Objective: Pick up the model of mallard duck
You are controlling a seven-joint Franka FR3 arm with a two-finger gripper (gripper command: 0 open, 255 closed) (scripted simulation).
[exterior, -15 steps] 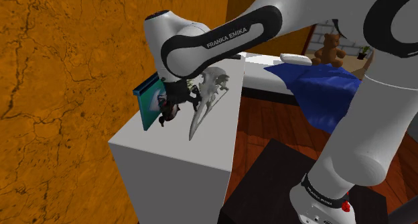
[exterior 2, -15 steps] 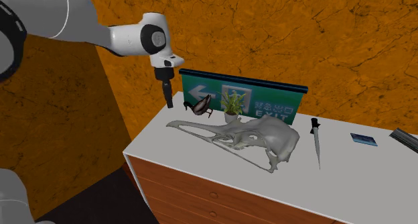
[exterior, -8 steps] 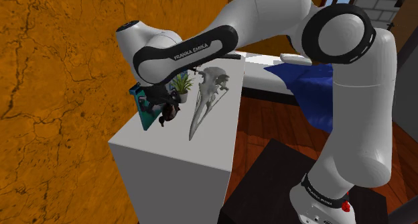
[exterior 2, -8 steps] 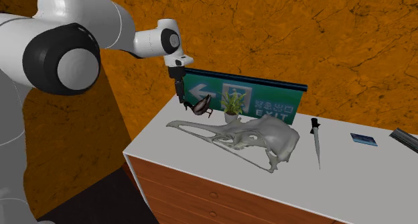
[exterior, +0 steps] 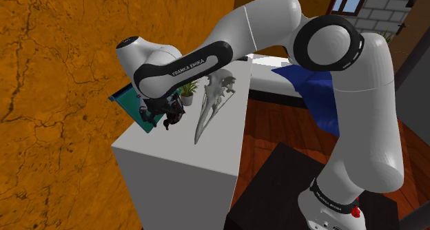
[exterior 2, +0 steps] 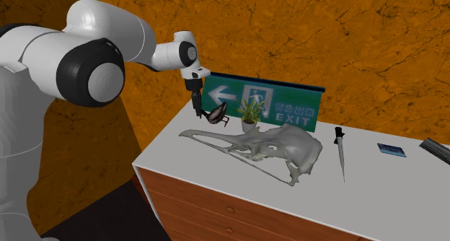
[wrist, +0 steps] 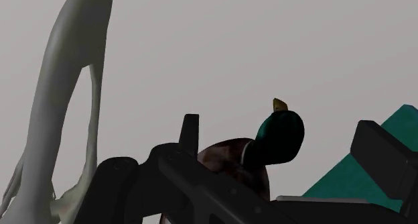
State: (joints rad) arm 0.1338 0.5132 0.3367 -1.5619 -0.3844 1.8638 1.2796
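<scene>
The mallard duck model [exterior 2: 215, 116] stands on the white cabinet top [exterior 2: 180, 160], dark-bodied with a teal-green head [wrist: 282, 137] and a yellow bill. It is by the small potted plant [exterior 2: 249, 111] and in front of the green exit sign [exterior 2: 268, 102]. My black gripper [exterior 2: 198, 114] is down at the duck's side nearest the cabinet's end. In the wrist view the gripper [wrist: 278, 130] is open. The duck lies between the fingers, close to one finger [wrist: 191, 132] and apart from the other. In the shoulder view the duck [exterior: 173, 116] is partly hidden by my gripper [exterior: 158, 118].
A large pale bird skull [exterior 2: 267, 150] lies just in front of the duck. A dark knife [exterior 2: 340, 153], a small blue card [exterior 2: 391, 149] and a dark object [exterior 2: 437, 150] lie further along. The sign [exterior: 128, 103] leans against the orange wall. Beyond the cabinet is a blue-covered bed [exterior: 324, 91].
My arm swung toward the wall and lowered the gripper beside the duck. The exit sign has tipped back and upward from where it stood.
</scene>
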